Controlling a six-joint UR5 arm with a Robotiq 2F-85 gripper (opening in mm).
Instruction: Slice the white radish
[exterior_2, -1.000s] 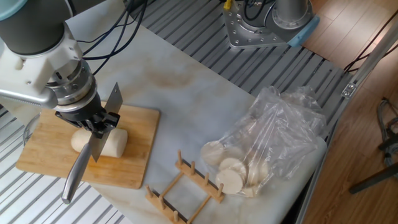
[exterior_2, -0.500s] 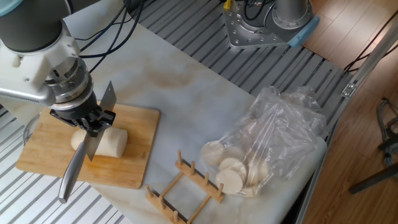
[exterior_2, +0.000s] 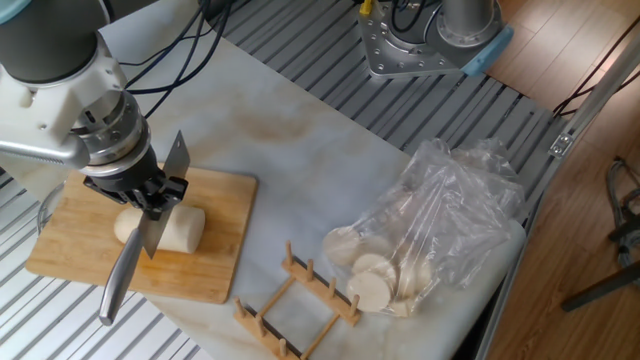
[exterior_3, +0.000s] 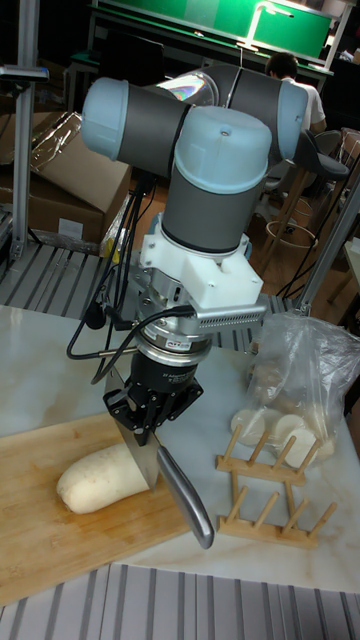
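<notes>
White radish (exterior_2: 160, 229), a thick cream-white cylinder, lies on the wooden cutting board (exterior_2: 215, 262) directly under my tool (exterior_2: 142, 193), which is clenched on a steel knife (exterior_2: 150, 232), long axis running nine to three across the blade.

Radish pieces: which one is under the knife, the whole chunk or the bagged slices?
The whole white radish on the cutting board, beneath the knife held in the gripper. The slices sit apart inside the plastic bag.
</notes>
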